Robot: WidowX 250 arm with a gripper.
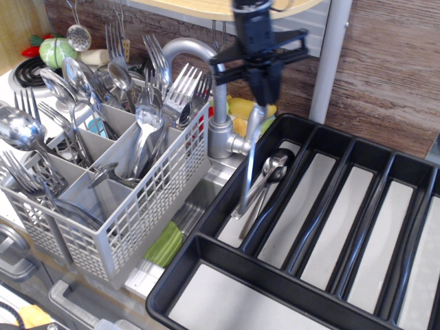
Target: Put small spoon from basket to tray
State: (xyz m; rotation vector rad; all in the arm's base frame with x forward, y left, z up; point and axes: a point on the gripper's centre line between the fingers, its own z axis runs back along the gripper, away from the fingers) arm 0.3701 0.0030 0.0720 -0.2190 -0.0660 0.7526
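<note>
My gripper [263, 89] hangs above the far left end of the black tray [206, 247], shut on the bowl end of a small spoon [249, 161]. The spoon hangs nearly upright, its slim handle reaching down into the tray's leftmost long compartment, its tip near the floor. Two or three small spoons [265, 180] lie in that same compartment. The grey lattice basket [148, 206] stands at the left, holding several forks and large spoons.
A grey faucet [213, 103] rises between basket and tray, close to my gripper's left. A metal post [328, 62] stands behind the tray. Green and yellow toy food sits behind the faucet. A stove burner and green toy are at far left.
</note>
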